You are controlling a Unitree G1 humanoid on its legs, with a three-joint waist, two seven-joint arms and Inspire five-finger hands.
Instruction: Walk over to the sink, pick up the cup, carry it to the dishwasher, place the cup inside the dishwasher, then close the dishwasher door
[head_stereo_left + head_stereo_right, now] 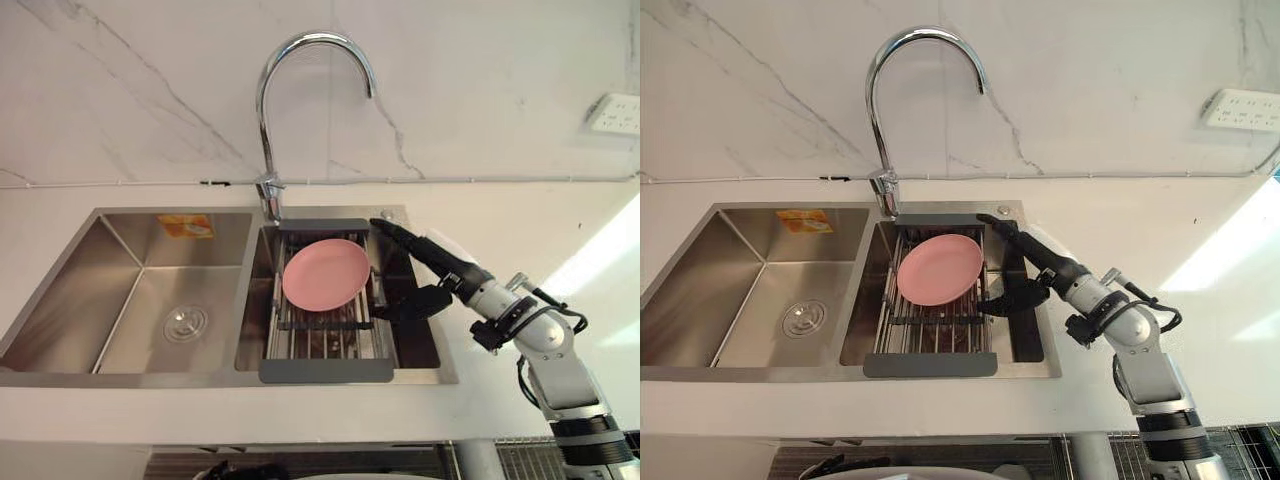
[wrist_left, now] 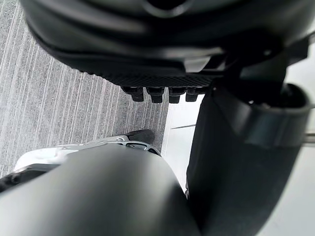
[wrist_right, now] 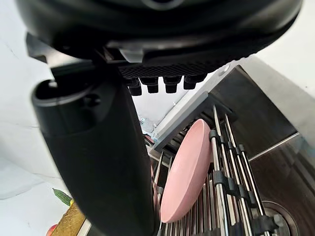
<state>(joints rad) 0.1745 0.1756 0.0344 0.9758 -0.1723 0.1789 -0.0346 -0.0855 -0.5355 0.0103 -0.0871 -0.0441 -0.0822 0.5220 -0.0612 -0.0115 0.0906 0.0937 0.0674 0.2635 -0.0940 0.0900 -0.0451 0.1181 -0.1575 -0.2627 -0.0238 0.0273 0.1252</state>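
Plate, pink, as the piece to lift, though named a cup in the task. Across white table: steel sink of 2 basins, wire rack over the right basin, plate leaning tilted on its bars. Right hand just beside plate's right edge, spread wide and empty, thumb low by the rack's side. Left hand relaxed, empty, above the floor. Best approach, judging from this: slide fingers behind the rim, set thumb on the front face, pinch firmly, then lift straight up clear of the bars.
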